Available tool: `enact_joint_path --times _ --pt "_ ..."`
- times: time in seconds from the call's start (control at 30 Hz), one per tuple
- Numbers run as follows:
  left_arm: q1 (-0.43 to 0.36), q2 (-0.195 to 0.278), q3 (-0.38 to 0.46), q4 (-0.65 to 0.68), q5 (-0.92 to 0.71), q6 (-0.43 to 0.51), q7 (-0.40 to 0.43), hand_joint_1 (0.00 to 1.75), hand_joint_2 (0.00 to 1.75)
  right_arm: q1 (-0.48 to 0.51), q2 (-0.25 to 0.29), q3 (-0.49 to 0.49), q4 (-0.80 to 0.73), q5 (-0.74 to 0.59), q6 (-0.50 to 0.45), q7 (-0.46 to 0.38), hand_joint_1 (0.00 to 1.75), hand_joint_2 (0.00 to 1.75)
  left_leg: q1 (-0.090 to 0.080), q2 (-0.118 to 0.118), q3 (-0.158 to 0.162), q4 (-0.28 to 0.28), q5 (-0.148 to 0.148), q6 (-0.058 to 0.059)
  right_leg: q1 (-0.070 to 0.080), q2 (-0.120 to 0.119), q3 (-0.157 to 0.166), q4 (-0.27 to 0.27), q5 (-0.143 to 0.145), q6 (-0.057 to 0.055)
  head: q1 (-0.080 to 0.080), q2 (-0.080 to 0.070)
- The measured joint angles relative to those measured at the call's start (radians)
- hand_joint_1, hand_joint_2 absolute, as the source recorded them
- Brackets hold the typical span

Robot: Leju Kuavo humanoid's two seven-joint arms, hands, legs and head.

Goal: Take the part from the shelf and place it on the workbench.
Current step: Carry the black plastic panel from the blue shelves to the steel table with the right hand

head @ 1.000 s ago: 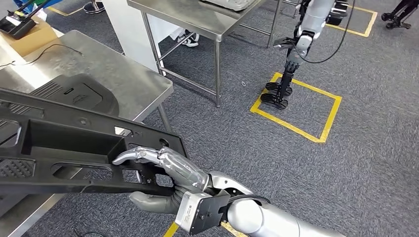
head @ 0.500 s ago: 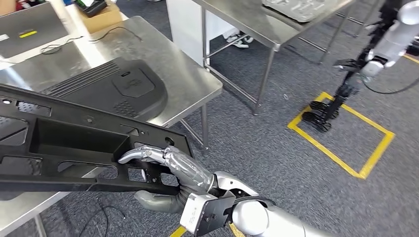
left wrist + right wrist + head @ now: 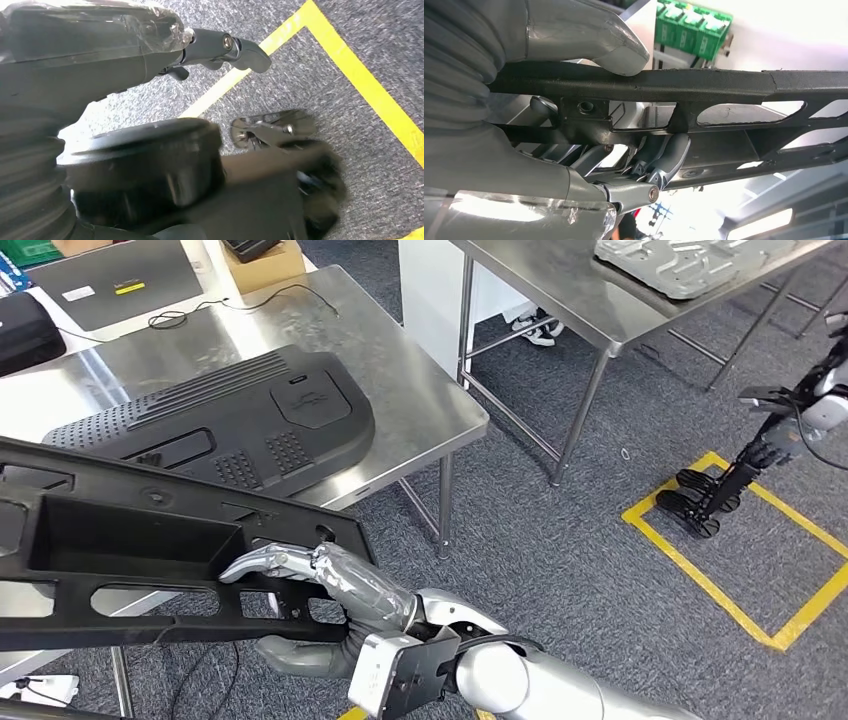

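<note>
Here, two black plastic parts are visible: the long frame part [image 3: 130, 540], held in the air, and one ribbed cover panel [image 3: 225, 420] lying flat on the steel surface [image 3: 420, 405]. The frame part sits nearer the camera than the cover panel, overhanging the front edge of that surface. It is a matte, textured moulding with a deep rectangular recess and several elongated cut-outs. Two steel surfaces stand in the scene; the second surface [image 3: 560, 290] is beyond and to the right of the first, carrying a grey moulded piece [image 3: 690, 260].

The right hand [image 3: 320, 615] grasps the right end of the frame part: silver fingers [image 3: 270, 560] lie over its top face, the grey thumb [image 3: 300, 652] presses from below. The left hand [image 3: 220, 47] hangs over grey carpet with yellow tape lines [image 3: 350, 65], its fingers extended, holding nothing.
</note>
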Motion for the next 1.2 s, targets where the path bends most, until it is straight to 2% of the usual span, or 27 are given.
enact_joint_path --times 0.07,0.13,0.17,0.23,0.27,0.3,0.33,0.37,0.4,0.43,0.5,0.53,0.57,0.63,0.67,0.7,0.77,0.8,0.83,0.87,0.9,0.93,1.0,1.07,1.13,1.17,1.2 --pt "0.000 0.000 0.000 0.000 0.000 -0.001 0.002 0.00 1.75 0.000 0.000 0.001 0.000 0.000 0.000 0.000 1.75 1.75 -0.009 0.017 0.014 -0.042 0.005 0.011 0.004 -0.018 0.005 0.000 -0.006 0.010 -0.002 0.000" --pt "0.002 0.000 0.000 0.001 0.000 -0.002 0.005 0.00 1.75 -0.002 0.001 0.002 0.000 0.000 0.000 0.000 1.75 1.75 -0.008 -0.007 0.013 -0.047 0.007 0.022 0.003 -0.031 0.011 -0.001 -0.011 0.021 0.002 0.000" --pt "0.003 0.000 0.000 0.001 0.000 -0.003 0.007 0.00 1.75 -0.003 0.002 0.002 0.000 0.000 0.000 0.000 1.75 1.75 -0.005 -0.019 0.016 -0.052 0.009 0.027 0.001 -0.019 0.012 0.006 -0.019 0.027 0.003 0.000" --pt "0.002 0.000 0.000 0.001 0.001 -0.006 0.011 0.00 1.75 -0.004 0.002 0.002 0.000 0.000 0.000 -0.002 1.75 1.75 0.000 -0.042 0.024 -0.060 0.014 0.039 -0.003 0.035 -0.015 0.075 -0.062 0.034 0.011 0.000" --pt "0.000 0.000 0.000 0.001 0.001 -0.008 0.013 0.00 1.75 -0.002 0.002 0.002 0.000 0.000 0.000 -0.002 1.75 1.75 0.000 -0.055 0.024 -0.061 0.014 0.042 -0.005 0.065 -0.046 0.138 -0.091 0.034 0.019 0.000" --pt "-0.001 0.000 0.000 0.001 0.002 -0.011 0.015 0.00 1.75 0.001 0.000 0.003 0.000 0.000 0.000 -0.002 1.75 1.75 -0.001 -0.068 0.024 -0.061 0.014 0.045 -0.005 0.080 -0.083 0.205 -0.117 0.034 0.026 0.000" --pt "-0.001 0.000 0.000 0.001 0.002 -0.013 0.018 0.00 1.75 0.004 -0.002 0.003 0.000 0.000 0.000 -0.002 1.75 1.75 -0.001 -0.083 0.024 -0.061 0.014 0.046 -0.004 0.086 -0.113 0.256 -0.128 0.034 0.033 0.000" --pt "-0.001 0.000 0.000 0.001 0.003 -0.016 0.021 0.00 1.75 0.007 -0.003 0.004 0.000 0.000 0.000 -0.002 1.75 1.75 -0.002 -0.098 0.024 -0.060 0.013 0.046 -0.004 0.089 -0.130 0.274 -0.120 0.034 0.038 0.000" --pt "0.000 0.000 0.000 0.001 0.003 -0.018 0.023 0.00 1.75 0.009 -0.004 0.004 0.000 0.001 0.000 -0.002 1.75 1.75 -0.002 -0.113 0.025 -0.058 0.012 0.046 -0.004 0.092 -0.128 0.253 -0.092 0.033 0.041 0.000" --pt "0.000 0.000 0.000 0.001 0.002 -0.020 0.024 0.00 1.75 0.010 -0.004 0.004 0.000 0.001 0.000 -0.002 1.75 1.75 -0.001 -0.128 0.026 -0.056 0.011 0.044 -0.005 0.099 -0.109 0.198 -0.051 0.031 0.045 0.000" --pt "-0.001 0.000 0.000 0.001 0.001 -0.022 0.025 0.00 1.75 0.010 -0.005 0.004 0.000 0.003 0.000 -0.004 1.75 1.75 0.000 -0.155 0.024 -0.049 0.006 0.037 -0.009 0.143 -0.062 0.072 0.011 0.026 0.052 0.000" --pt "-0.001 0.000 0.000 0.001 0.000 -0.023 0.025 0.00 1.75 0.010 -0.005 0.004 0.000 0.003 0.000 -0.004 1.75 1.75 0.000 -0.167 0.021 -0.046 0.005 0.031 -0.011 0.161 -0.047 0.033 0.023 0.024 0.053 0.000" --pt "-0.001 0.000 0.000 0.001 0.000 -0.023 0.026 0.00 1.75 0.010 -0.006 0.004 0.000 0.004 0.000 -0.005 1.75 1.75 0.002 -0.177 0.017 -0.044 0.004 0.025 -0.010 0.172 -0.042 0.018 0.023 0.022 0.054 0.000" --pt "0.001 0.001 0.000 0.002 -0.001 -0.022 0.026 0.00 1.75 0.011 -0.005 0.004 0.000 0.004 0.000 -0.005 1.75 1.75 0.006 -0.194 0.013 -0.046 0.005 0.011 -0.008 0.154 -0.038 0.012 0.023 0.013 0.054 0.000" --pt "0.002 0.001 0.000 0.002 -0.001 -0.022 0.026 0.00 1.75 0.010 -0.004 0.004 0.000 0.004 0.000 -0.005 1.75 1.75 0.006 -0.185 0.011 -0.040 0.001 0.005 -0.009 0.142 -0.035 0.008 0.024 0.007 0.053 0.000" --pt "0.002 0.001 0.000 0.002 -0.001 -0.022 0.026 0.00 1.75 0.010 -0.003 0.004 0.000 0.005 0.000 -0.006 1.75 1.75 0.004 -0.162 0.002 -0.019 -0.012 -0.001 -0.011 0.128 -0.030 0.003 0.025 0.001 0.047 0.000" --pt "-0.001 0.002 0.000 0.003 -0.001 -0.022 0.026 0.00 1.75 0.010 -0.002 0.004 0.000 0.004 0.000 -0.007 1.75 1.75 0.002 -0.098 -0.041 0.078 -0.064 -0.012 -0.010 0.099 -0.023 -0.002 0.023 -0.008 0.030 0.000" --pt "-0.002 0.002 0.000 0.003 -0.001 -0.022 0.026 0.00 1.75 0.010 -0.002 0.004 0.000 0.004 0.000 -0.007 1.75 1.75 0.003 -0.077 -0.074 0.144 -0.095 -0.016 -0.008 0.083 -0.021 -0.002 0.020 -0.012 0.022 0.000" --pt "-0.003 0.002 0.001 0.003 -0.001 -0.022 0.026 0.00 1.75 0.012 -0.003 0.004 0.000 0.005 0.001 -0.007 1.75 1.75 0.006 -0.068 -0.101 0.201 -0.116 -0.019 -0.006 0.067 -0.019 -0.002 0.016 -0.014 0.018 0.000" --pt "-0.004 0.002 0.001 0.003 -0.001 -0.022 0.026 0.00 1.75 0.013 -0.003 0.004 0.000 0.005 0.001 -0.007 1.75 1.75 0.008 -0.063 -0.115 0.230 -0.120 -0.020 -0.004 0.052 -0.016 -0.002 0.013 -0.015 0.016 0.000" --pt "-0.004 0.002 0.001 0.003 -0.001 -0.022 0.026 0.00 1.75 0.014 -0.003 0.004 0.000 0.005 0.002 -0.007 1.75 1.75 0.008 -0.059 -0.108 0.221 -0.105 -0.021 -0.003 0.037 -0.013 -0.002 0.010 -0.014 0.013 0.000" --pt "-0.004 0.002 0.001 0.003 -0.001 -0.022 0.026 0.00 1.75 0.013 -0.003 0.004 0.000 0.005 0.002 -0.007 1.75 1.75 0.008 -0.052 -0.082 0.174 -0.076 -0.019 -0.003 0.024 -0.008 -0.002 0.007 -0.013 0.010 0.000" --pt "-0.001 0.002 0.001 0.003 -0.001 -0.022 0.027 0.00 1.75 0.013 -0.003 0.004 0.000 0.005 0.002 -0.007 1.75 1.75 0.000 -0.010 -0.009 0.035 -0.015 -0.008 0.001 0.003 0.003 -0.001 -0.002 -0.007 0.000 0.000" --pt "0.000 0.002 0.001 0.003 -0.001 -0.021 0.028 0.00 1.75 0.013 -0.003 0.004 0.000 0.005 0.002 -0.007 1.75 1.75 -0.009 0.018 0.022 -0.039 0.006 0.007 0.007 -0.017 0.009 0.000 -0.009 0.002 -0.005 0.000" --pt "0.001 0.002 0.001 0.003 -0.001 -0.021 0.028 0.00 1.75 0.012 -0.002 0.004 0.000 0.005 0.002 -0.007 1.75 1.75 -0.011 0.001 0.018 -0.047 0.005 0.020 0.009 -0.038 0.014 -0.003 -0.013 0.011 -0.003 0.000" --pt "0.002 0.002 0.001 0.003 -0.001 -0.021 0.028 0.00 1.75 0.012 -0.002 0.004 -0.001 0.005 0.002 -0.007 1.75 1.75 -0.008 -0.011 0.020 -0.052 0.006 0.026 0.008 -0.033 0.017 0.000 -0.018 0.017 -0.001 0.000" --pt "0.003 0.002 0.001 0.003 -0.001 -0.021 0.029 0.00 1.75 0.011 -0.001 0.004 -0.001 0.005 0.002 -0.007 1.75 1.75 -0.005 -0.023 0.023 -0.057 0.009 0.032 0.006 -0.012 0.013 0.015 -0.031 0.021 0.002 0.000"
